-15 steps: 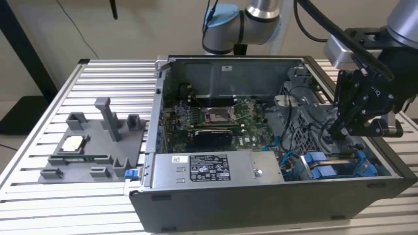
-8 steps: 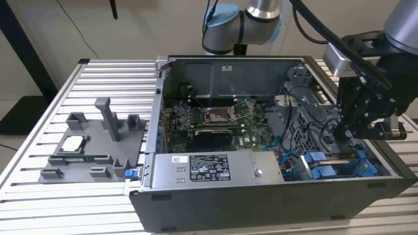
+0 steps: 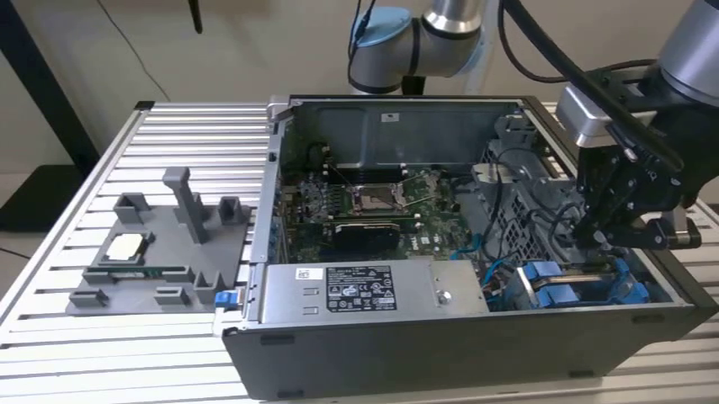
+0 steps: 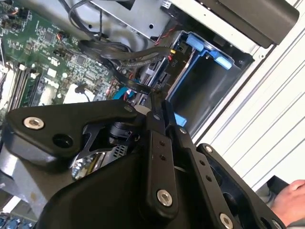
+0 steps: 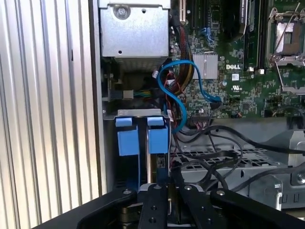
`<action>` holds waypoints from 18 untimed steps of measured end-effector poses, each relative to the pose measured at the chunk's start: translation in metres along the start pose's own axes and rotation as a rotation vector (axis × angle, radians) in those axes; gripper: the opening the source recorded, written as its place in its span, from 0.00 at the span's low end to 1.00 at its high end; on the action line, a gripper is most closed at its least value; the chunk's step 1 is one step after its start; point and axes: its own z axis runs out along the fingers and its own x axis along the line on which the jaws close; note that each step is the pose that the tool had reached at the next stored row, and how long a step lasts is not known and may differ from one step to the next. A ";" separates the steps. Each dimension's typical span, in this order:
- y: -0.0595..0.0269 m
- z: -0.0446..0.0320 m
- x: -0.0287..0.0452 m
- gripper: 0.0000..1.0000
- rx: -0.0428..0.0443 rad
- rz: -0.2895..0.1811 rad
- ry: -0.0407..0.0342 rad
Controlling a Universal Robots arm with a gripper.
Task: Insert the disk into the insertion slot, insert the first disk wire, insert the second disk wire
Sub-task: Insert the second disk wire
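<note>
The insertion slot is a dark grey bay with blue plastic fittings at the open computer case's near corner, on the exterior view's right. It also appears in both wrist views as the slot and the slot. My gripper reaches down into the case just above it. Its fingers are pressed together, gripper, gripper, pinching the end of a black disk wire beside a connector port at the slot's edge. Whether the disk sits in the slot I cannot tell.
A silver power supply box fills the case's near side, beside the green motherboard with its square socket. A blue cable and black cables loop near the slot. A grey fixture tray lies on the slatted table. A person's hand rests nearby.
</note>
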 end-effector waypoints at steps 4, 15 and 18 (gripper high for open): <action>0.0005 0.0029 0.0004 0.16 0.0146 -0.036 -0.0024; 0.0013 0.0152 0.0016 0.16 0.0221 -0.036 0.0000; 0.0018 0.0201 0.0023 0.16 0.0256 -0.033 0.0005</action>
